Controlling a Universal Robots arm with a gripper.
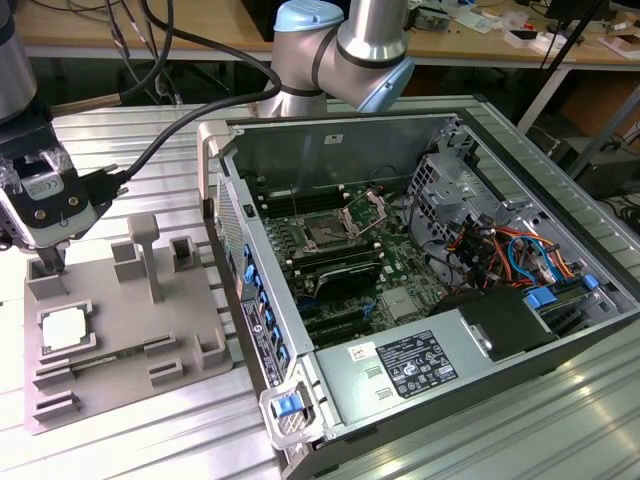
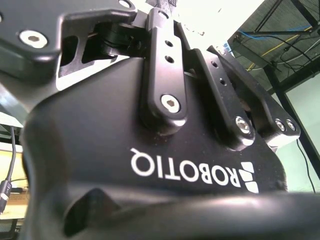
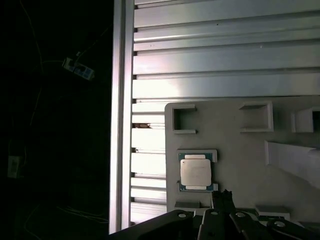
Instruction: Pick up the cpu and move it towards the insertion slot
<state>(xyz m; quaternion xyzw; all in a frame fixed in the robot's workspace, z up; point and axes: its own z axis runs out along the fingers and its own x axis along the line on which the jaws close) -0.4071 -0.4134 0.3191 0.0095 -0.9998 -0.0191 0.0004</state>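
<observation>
One ribbed aluminium table (image 1: 120, 445) is seen to carry everything. On it, toward the exterior view's right, an open grey metal computer case (image 1: 340, 150) is laid on its side, and inside it a green motherboard (image 1: 400, 262) and a bundle of orange and blue cables (image 1: 500, 250) are exposed. Beside the case, toward the exterior view's left, a flat grey plastic tray with raised blocks (image 1: 120, 330) is set on the table.

The black gripper (image 1: 47, 262) on the arm is held over the far corner of that tray. Whether it is open or closed cannot be told from these views. Nothing is gripped as far as can be judged, since the task's chip lies apart from it.

The insertion slot (image 1: 327, 237) – a square socket with a dark centre inside a shiny metal bracket with its plate lifted – is seated on the motherboard, well apart from the gripper and toward the exterior view's right.

The cpu (image 1: 62, 330), a small flat square chip with a pale silver top, is kept in a shallow pocket of the tray, framed by low corner blocks. In the exterior view it lies near the gripper, lower and on the side nearer the camera. Being square, it offers no long axis – its edges are lined up with the tray's.
</observation>
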